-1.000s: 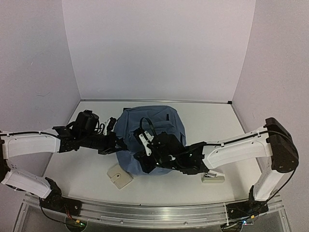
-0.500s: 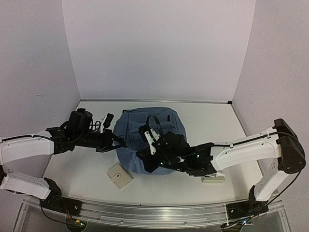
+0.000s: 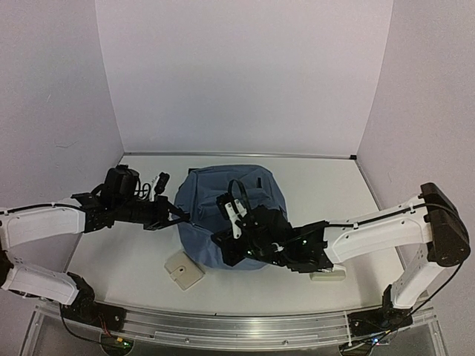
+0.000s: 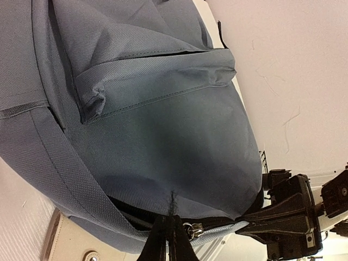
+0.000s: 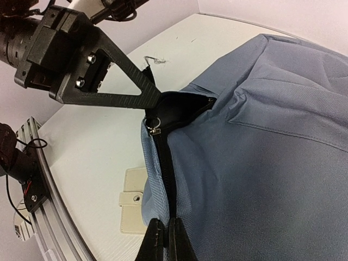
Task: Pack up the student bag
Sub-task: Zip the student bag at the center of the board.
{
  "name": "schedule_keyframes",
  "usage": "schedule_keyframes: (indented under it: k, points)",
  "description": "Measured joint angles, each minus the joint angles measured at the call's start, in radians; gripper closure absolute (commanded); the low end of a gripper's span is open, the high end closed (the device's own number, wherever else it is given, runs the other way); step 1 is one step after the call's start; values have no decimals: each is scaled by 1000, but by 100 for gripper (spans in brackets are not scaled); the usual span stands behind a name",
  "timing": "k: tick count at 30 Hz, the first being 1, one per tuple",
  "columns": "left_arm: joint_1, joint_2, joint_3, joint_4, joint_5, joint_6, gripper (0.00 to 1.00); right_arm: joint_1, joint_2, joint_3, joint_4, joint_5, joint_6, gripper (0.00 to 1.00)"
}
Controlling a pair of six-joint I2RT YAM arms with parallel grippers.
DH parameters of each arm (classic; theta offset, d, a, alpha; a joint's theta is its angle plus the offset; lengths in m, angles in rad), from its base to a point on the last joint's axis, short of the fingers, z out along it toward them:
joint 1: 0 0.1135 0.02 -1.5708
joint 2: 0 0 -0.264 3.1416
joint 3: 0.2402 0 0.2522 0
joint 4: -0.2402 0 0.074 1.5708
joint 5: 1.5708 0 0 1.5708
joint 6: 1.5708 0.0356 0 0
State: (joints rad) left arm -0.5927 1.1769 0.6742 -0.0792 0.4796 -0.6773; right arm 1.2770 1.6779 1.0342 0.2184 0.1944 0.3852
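Note:
The student bag (image 3: 211, 208), slate-blue with black zips, lies in the middle of the table. My left gripper (image 3: 182, 216) is at its left edge, shut on the black zip edge (image 4: 169, 223) right beside the metal zip slider (image 4: 191, 230). My right gripper (image 3: 219, 243) is at the bag's near edge, shut on the zip tape (image 5: 166, 224). In the right wrist view the zip (image 5: 163, 163) runs from my fingers up to the slider (image 5: 154, 128), where the left gripper (image 5: 155, 98) holds a small dark gap open.
A cream snap wallet (image 3: 183, 270) lies on the table just in front of the bag's near left corner, also visible as the wallet (image 5: 133, 209). A small pale object (image 3: 326, 276) sits under my right forearm. Walls enclose the table on three sides.
The left arm has drawn slightly left and back, tugging the bag's zip edge. The right arm has shifted a little right and higher. Both grippers stay shut on the bag.

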Motion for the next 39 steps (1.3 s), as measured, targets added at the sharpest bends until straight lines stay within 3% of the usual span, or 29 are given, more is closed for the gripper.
schedule_keyframes:
  k: [17, 20, 26, 39]
  points:
    - [104, 89, 0, 32, 69, 62, 100, 1, -7, -24, -2, -1, 10, 100]
    - [159, 112, 1, 32, 13, 82, 100, 9, -24, -36, -32, -2, 13, 100]
    - [248, 173, 14, 34, 44, 111, 100, 23, -38, -42, -49, 3, 14, 100]
    - [271, 362, 129, 47, 72, 181, 100, 32, -38, -42, -71, 16, 13, 100]
